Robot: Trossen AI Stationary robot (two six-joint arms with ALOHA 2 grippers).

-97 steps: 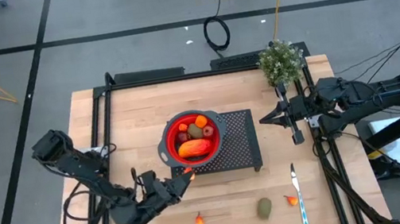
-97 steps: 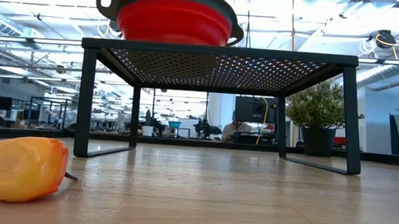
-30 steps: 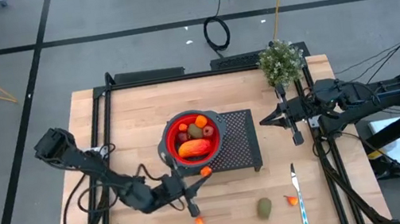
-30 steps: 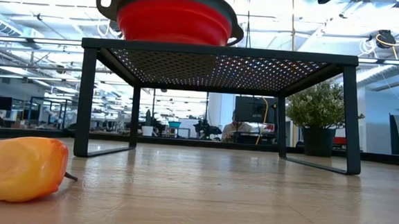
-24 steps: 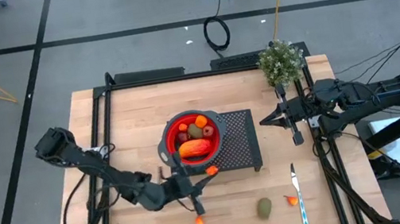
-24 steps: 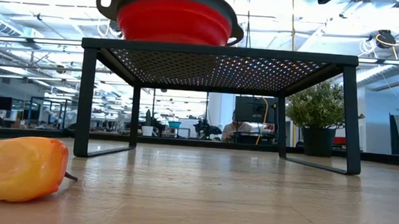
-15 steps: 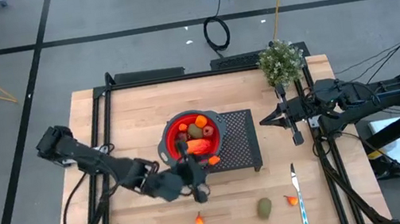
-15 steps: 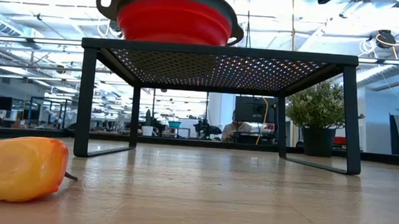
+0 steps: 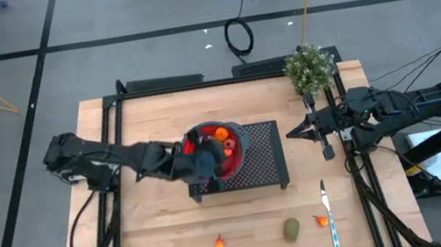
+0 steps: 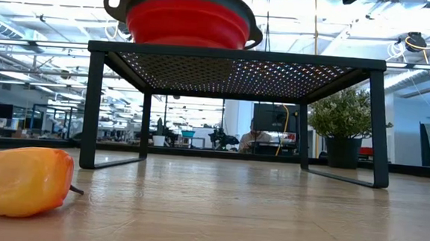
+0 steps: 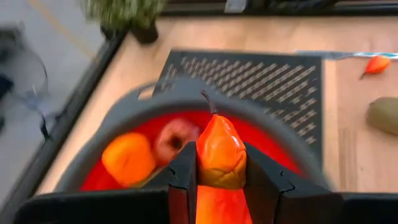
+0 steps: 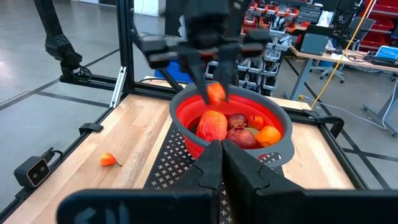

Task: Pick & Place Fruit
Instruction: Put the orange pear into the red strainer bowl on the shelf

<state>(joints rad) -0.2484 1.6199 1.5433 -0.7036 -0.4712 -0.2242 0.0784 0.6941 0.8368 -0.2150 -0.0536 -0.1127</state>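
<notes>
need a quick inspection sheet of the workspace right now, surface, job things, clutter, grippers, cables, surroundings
surface: wooden table with a black mesh rack in the middle.
job's things: red bowl on the rack, several fruit in it; orange pepper held over the bowl; small orange piece, green oval and another orange piece lie on the table near its front edge.
clutter: utensil beside the right orange piece; potted plant at the back corner.
grippers: left gripper over the bowl, fingers shut on the orange pepper; right gripper shut, waiting beside the rack.
cables: coils on the floor behind the table.
surroundings: workshop benches beyond.
</notes>
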